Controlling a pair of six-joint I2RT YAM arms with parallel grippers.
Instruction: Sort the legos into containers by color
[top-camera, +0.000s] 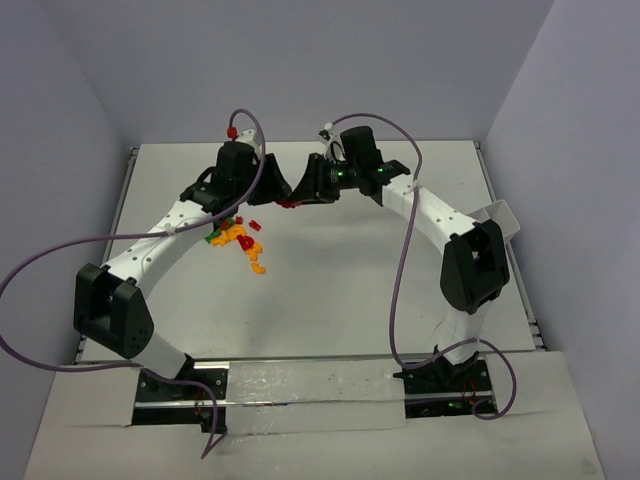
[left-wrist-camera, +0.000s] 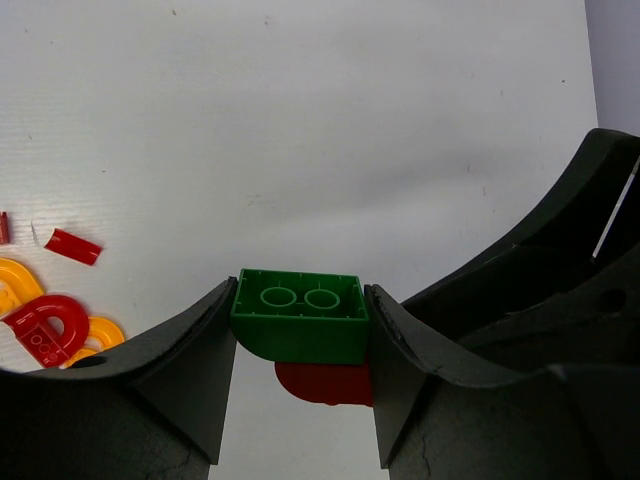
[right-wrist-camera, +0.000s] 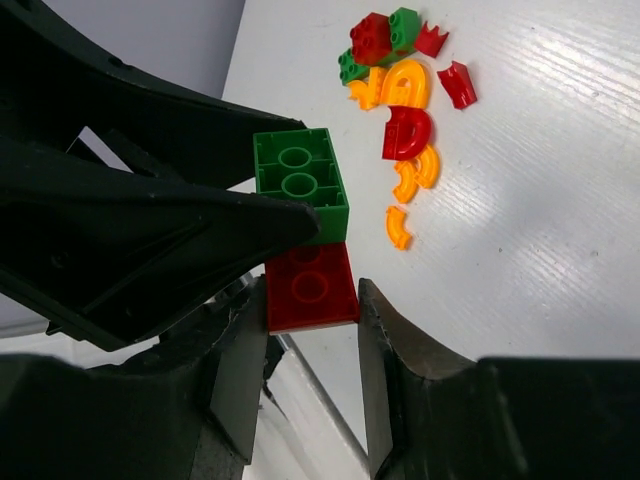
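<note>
Your left claw (left-wrist-camera: 300, 296) is clenched on a green brick (left-wrist-camera: 300, 318): in the left wrist view both dark fingers press against the brick's short sides, and its hollow underside with two round tubes faces the camera. Your right claw (right-wrist-camera: 310, 286) is clamped on a red brick (right-wrist-camera: 306, 268), with a finger tight against each flank. The two bricks sit face to face and touching. In the right wrist view the green one lies directly above the red one, and in the left wrist view a rounded red edge peeks out under the green. You can see the two arms meeting nose to nose over the far middle of the bench (top-camera: 350, 290), with a speck of red showing between the claw tips in the top view. How far the joined bricks hang above the surface cannot be told. The loose legos (top-camera: 238, 240) lie in a small heap on the bench just beside and below the left claw, well to the left of centre. In that heap a red arch (left-wrist-camera: 45, 328) rests against orange-yellow arcs (right-wrist-camera: 405, 88), a stubby green and red pair (right-wrist-camera: 385, 35) sits at the heap's far end in the right wrist view, and a small red sliver (left-wrist-camera: 73, 246) lies a little apart. A purple cable (top-camera: 400, 270) loops off each arm.
</note>
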